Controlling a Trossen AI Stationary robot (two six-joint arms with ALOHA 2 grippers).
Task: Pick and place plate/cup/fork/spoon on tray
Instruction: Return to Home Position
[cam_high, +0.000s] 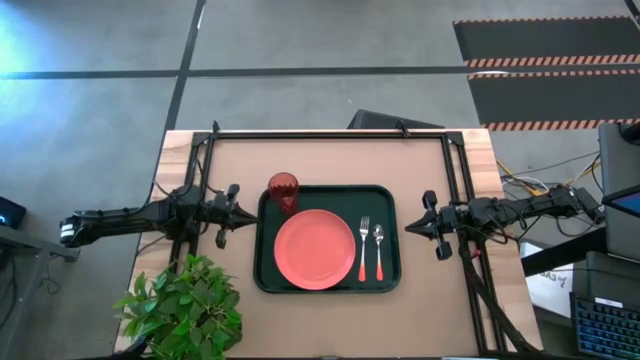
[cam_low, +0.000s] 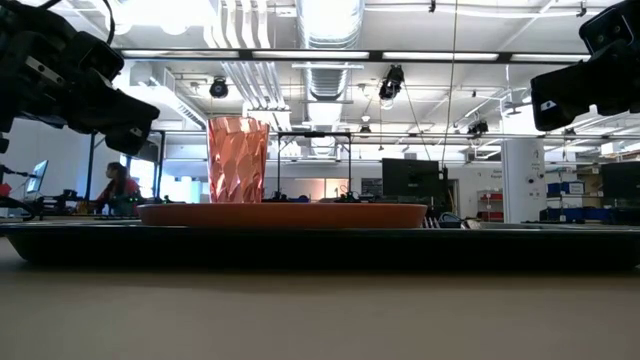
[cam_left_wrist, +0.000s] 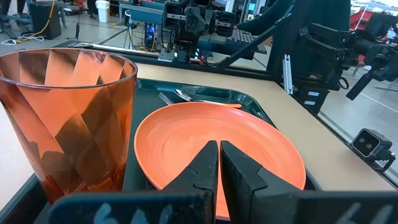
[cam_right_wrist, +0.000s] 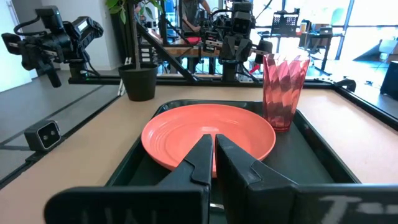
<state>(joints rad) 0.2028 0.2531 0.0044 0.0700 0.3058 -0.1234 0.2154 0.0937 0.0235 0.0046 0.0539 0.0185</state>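
We find round salmon-orange plate (cam_high: 314, 249), translucent red-brown cup (cam_high: 283, 190), orange-handled fork (cam_high: 363, 248) and spoon (cam_high: 378, 250) on the dark rectangular tray (cam_high: 340, 198): placing complete. Left claw (cam_high: 240, 213) and right claw (cam_high: 415, 225) closed, empty.

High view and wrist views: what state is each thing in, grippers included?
tray, lying flat, holding all four items.
plate, flat on the tray, empty.
cup, upright in a tray corner on the left arm's side, empty.
fork, lying flat between plate and spoon.
spoon, lying flat, parallel to the fork.
left gripper, shut, empty, off the tray.
right gripper, shut, empty, off the tray.
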